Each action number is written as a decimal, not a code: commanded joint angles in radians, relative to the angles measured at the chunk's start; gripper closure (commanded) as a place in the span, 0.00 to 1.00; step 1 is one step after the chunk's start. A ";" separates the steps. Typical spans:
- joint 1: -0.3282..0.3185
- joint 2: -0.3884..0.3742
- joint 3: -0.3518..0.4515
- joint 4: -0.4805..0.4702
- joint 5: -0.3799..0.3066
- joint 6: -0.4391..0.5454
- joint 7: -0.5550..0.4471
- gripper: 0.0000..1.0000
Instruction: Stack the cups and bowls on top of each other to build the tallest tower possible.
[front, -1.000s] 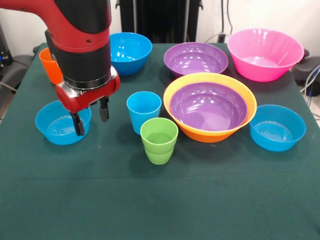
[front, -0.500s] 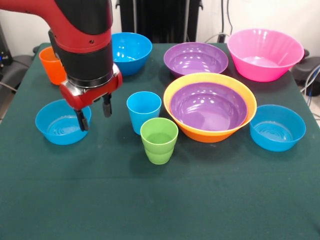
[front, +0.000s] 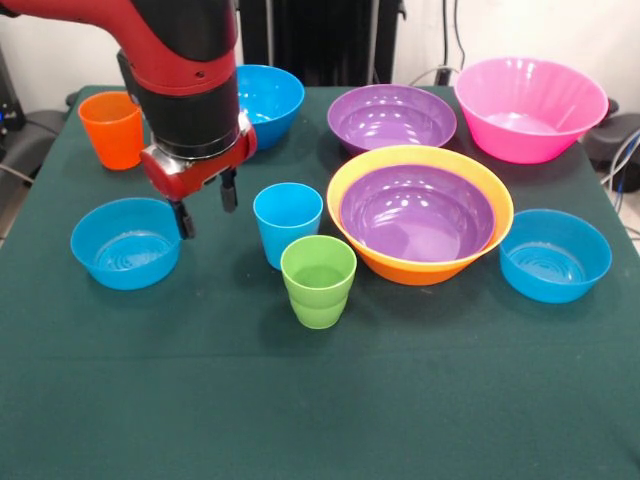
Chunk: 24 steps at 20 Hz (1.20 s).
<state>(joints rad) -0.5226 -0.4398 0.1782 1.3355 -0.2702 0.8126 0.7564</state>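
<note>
Dark green cloth-covered table (front: 320, 400), front view only.

Nearest the camera: the green glossy plastic cup with a ridged lower half (front: 318, 281), upright, in front of the gripper and off to its picture-right side. Just behind it, almost touching in this view, stands the light blue glossy plastic cup (front: 287, 223), upright, close beside the gripper on the same side.

The red and black gripper (front: 205, 206) hangs above the cloth with its two dark fingers (front: 183, 219) spread apart and nothing between them. It is released and empty. On its other side, just beside the lower finger, sits a small blue glossy plastic bowl (front: 126, 243), upright.

Further out past the light blue cup: a large orange-yellow glossy plastic bowl (front: 420, 258) with a wide purple glossy plastic bowl (front: 417, 214) nested inside it, the only stacked pair on the table. Beyond that, a second small blue bowl (front: 555, 255) near the table edge.

Behind the gripper: the orange glossy plastic cup (front: 112, 129), upright, at the far corner; a third blue bowl (front: 268, 104), partly hidden by the arm (front: 185, 70); a second purple bowl (front: 391, 118); and a large pink glossy plastic bowl (front: 530, 108), farthest from the gripper.
</note>
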 joint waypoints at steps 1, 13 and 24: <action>-0.011 0.000 0.021 0.156 -0.051 -0.147 0.131 0.00; -0.020 -0.032 0.000 0.182 -0.079 -0.148 0.060 0.00; -0.143 -0.093 0.078 0.246 -0.085 -0.145 -0.064 0.00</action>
<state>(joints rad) -0.6275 -0.5114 0.1684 1.5272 -0.2816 0.7043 0.7564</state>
